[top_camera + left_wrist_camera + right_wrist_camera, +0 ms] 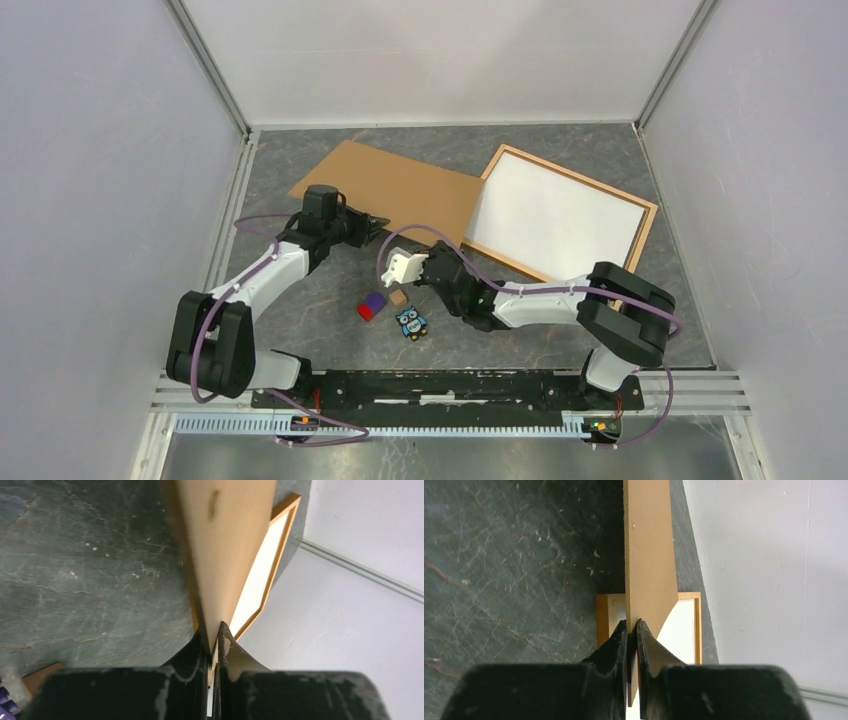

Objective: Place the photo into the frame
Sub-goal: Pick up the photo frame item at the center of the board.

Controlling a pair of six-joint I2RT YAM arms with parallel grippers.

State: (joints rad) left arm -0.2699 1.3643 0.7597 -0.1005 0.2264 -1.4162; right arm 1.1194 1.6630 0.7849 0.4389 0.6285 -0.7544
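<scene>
At the middle of the surface (520, 345), holding the brown backing board (390, 185) by its near edge. Left gripper (214, 630) with jaws pinched shut on the cardboard; right gripper (632, 625) likewise, jaws closed tight on the same sheet a little further right. Off to the right, flat and apart from both grippers, the frame (580, 177). Inside its moulding a white sheet, taken to be the photo (555, 215) lying back side up.

To do this step well:
- Raise both ends together and keep the board level, to avoid bowing or twisting it between the two grips.
- Carry toward the frame and square the corners to the moulding before lowering.
- Set down inside the rim, not on top of it.
- Avoid dragging the far edge over the white sheet and nudging it askew.
- Steer clear of the small things near the arms: purple-and-red block (372, 306), little brown cube (398, 297), owl figure (411, 322).

Hard to make out:
- No printed side in view, so no proof of the white sheet being the photo.
- No telling of any clear sheet beneath it.
- No telling of overlap versus mere touch between the board's right corner and the frame.
- Lower part of both wrist views blocked by black fingers.
</scene>
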